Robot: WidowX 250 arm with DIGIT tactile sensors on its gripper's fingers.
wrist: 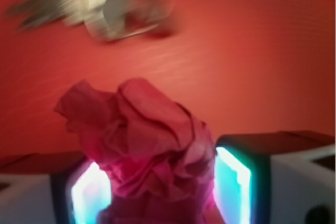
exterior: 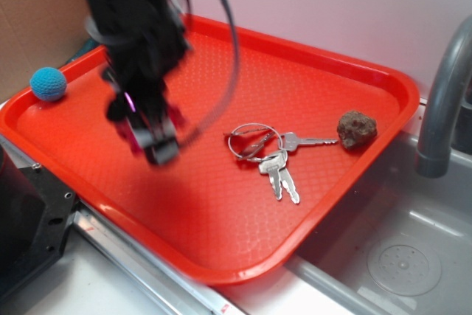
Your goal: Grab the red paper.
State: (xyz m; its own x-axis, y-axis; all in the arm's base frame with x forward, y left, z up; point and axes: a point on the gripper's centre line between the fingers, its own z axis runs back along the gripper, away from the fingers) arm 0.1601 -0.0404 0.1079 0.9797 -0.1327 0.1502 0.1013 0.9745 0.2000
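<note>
Orange-red tray (exterior: 221,234) beside a sink (exterior: 398,256) bears keys (exterior: 269,154), rock (exterior: 357,129).

the textured orange-red plastic tray (exterior: 332,101) is the landmark; its middle carries a bunch of silver metal keys on a wire ring (exterior: 267,151), and a brown lumpy rock (exterior: 357,129) sits by its right rim, touching a key tip; a small blue knitted ball (exterior: 48,83) rests at its far left rim; the black gripper (exterior: 151,134) hangs left of the keys, with the crumpled crimson red paper (wrist: 149,150) filling the gap between its fingers; bare tray floor lies open in front of the keys and behind them; a grey curved tap (exterior: 442,101) rises beyond the right rim
</note>
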